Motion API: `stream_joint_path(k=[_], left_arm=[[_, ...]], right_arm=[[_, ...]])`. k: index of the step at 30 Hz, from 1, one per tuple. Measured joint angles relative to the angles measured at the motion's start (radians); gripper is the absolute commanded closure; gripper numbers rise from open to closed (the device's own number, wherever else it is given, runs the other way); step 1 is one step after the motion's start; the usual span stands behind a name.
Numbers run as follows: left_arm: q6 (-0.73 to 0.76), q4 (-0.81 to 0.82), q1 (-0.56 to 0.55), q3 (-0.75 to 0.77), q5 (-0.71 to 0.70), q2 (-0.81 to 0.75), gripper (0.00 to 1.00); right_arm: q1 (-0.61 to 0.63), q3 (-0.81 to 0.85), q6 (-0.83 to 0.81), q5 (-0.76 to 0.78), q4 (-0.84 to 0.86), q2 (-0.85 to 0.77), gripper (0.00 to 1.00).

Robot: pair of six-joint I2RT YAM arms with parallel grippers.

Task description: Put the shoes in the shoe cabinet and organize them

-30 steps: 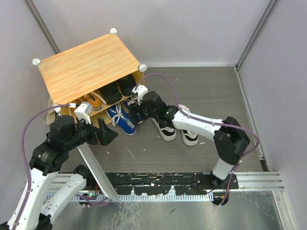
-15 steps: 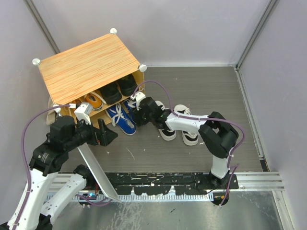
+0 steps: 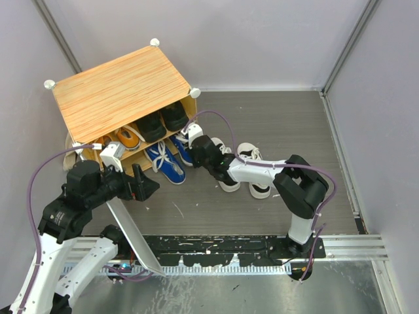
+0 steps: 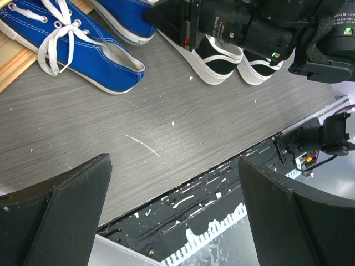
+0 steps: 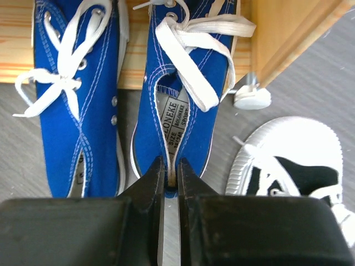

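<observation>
The shoe cabinet (image 3: 121,91) stands at the back left, its front open. Black shoes (image 3: 162,121) and orange shoes (image 3: 127,139) sit on its upper shelf. Two blue shoes (image 3: 165,163) lie toes-in on the bottom board, heels sticking out. My right gripper (image 5: 171,174) is shut on the heel rim of the right blue shoe (image 5: 188,72); the other blue shoe (image 5: 77,111) lies just left of it. A black-and-white pair (image 3: 242,173) stands on the floor under the right arm. My left gripper (image 4: 173,160) hangs open over bare floor, nothing between its fingers.
A white door panel (image 3: 131,226) slopes from the cabinet's front toward the near edge, below the left arm. The cabinet's corner post and white foot knob (image 5: 252,98) stand right of the held shoe. Grey walls close in the sides and back.
The right gripper's jaws have closed from wide open onto the blue shoe's heel. The right arm has settled lower beside the cabinet. The left arm has barely moved.
</observation>
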Motion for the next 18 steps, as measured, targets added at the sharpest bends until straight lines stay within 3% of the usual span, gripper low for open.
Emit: stream_joint_path(k=[7,18], left_arm=[[0.000,0.001,0.000,0.000,0.001,0.003,0.02],[0.000,0.001,0.000,-0.005,0.001,0.007,0.02]], right_arm=[[-0.025,0.055,-0.054,0.040,0.014,0.002,0.99],[-0.073,0.161,-0.109,0.009,0.132,0.176,0.99]])
